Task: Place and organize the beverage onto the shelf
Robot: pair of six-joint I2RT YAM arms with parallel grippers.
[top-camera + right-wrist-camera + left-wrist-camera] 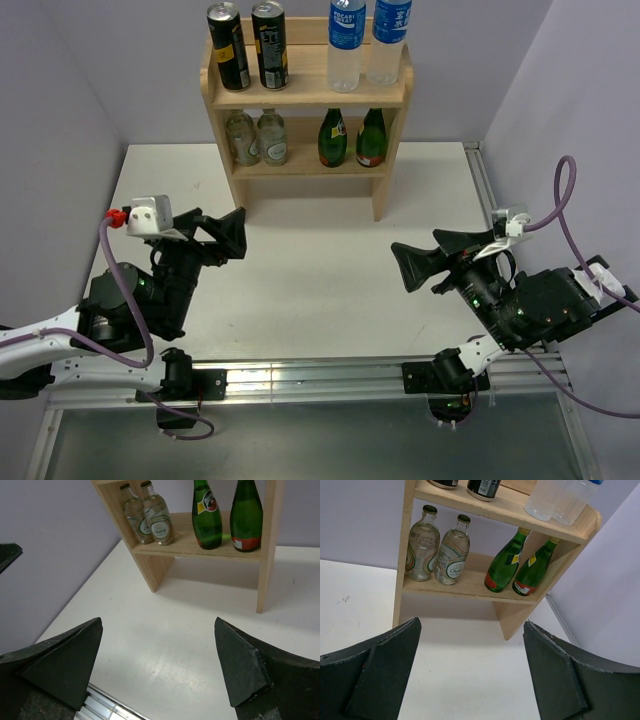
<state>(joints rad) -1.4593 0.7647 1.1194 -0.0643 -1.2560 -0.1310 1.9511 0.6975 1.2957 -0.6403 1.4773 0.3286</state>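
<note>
The wooden shelf [305,95] stands at the back of the table. Its top tier holds two dark cans [229,45] on the left and two water bottles [346,40] on the right. Two green glass bottles [333,137] stand on the right of the lower tier and also show in the left wrist view [507,565] and the right wrist view [207,515]. My left gripper [235,235] [471,630] is open and empty, in front of the shelf on the left. My right gripper [405,265] [158,625] is open and empty, at the right.
Two clear glass bottles [256,137] stand on the left of the lower tier. The white table [310,270] lies between the arms and the shelf. Purple walls close in the left, back and right. A metal rail [300,380] runs along the near edge.
</note>
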